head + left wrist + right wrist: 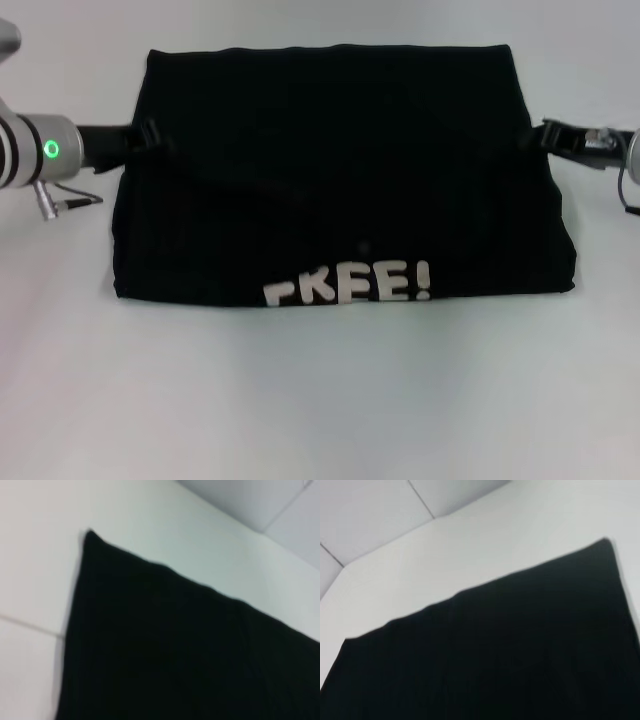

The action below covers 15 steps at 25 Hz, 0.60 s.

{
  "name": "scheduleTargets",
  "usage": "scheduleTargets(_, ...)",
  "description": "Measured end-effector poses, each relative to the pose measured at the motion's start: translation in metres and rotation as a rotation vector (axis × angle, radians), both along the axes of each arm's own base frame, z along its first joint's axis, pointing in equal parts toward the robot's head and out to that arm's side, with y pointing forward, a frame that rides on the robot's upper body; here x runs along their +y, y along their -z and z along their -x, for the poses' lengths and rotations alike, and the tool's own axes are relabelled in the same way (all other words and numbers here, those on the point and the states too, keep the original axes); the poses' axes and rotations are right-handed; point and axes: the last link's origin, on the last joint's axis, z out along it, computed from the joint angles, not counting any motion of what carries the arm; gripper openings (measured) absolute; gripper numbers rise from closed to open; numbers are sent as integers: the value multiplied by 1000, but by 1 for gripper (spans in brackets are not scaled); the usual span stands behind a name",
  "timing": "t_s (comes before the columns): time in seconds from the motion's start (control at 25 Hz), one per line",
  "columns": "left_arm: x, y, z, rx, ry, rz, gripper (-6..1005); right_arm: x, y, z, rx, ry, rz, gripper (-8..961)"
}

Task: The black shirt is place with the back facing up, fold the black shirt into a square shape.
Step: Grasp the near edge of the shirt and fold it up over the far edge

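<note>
The black shirt [340,180] lies folded into a wide rectangle in the middle of the white table [320,400]. White "FREE!" lettering [348,284] shows along its near edge, partly tucked under the fold. My left gripper [148,134] is at the shirt's left side edge, toward the far end, and my right gripper [540,135] is at the matching spot on the right edge. Both are black against the black cloth. The left wrist view shows the black shirt [175,655] with one pointed corner, and the right wrist view shows the black shirt [495,655] the same way.
White tabletop surrounds the shirt on all sides, with a wide bare strip in front of its near edge. A seam line in the table [25,622] runs beside the cloth in the left wrist view. Wall panels [380,510] stand beyond the table's far edge.
</note>
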Motion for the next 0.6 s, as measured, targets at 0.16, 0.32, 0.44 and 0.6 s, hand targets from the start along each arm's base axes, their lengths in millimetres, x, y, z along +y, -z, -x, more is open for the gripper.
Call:
scheduleTargets(0.16,7,-2,-2,27,-1,-48,115,8,-10,5,-14,-9,-26,62)
scheduleTargets(0.32,11,2,-6,43,0,-71,117,15,-14,7,-33,-4,-56,61)
scheduleTargets(0.44,13,7,-8,76,3,-80,119,17,-9,8,-67,-3,-60,61)
scheduleTargets(0.6,12,16,-8,108,5,-86,121,18,2,7,-110,12,-63,61)
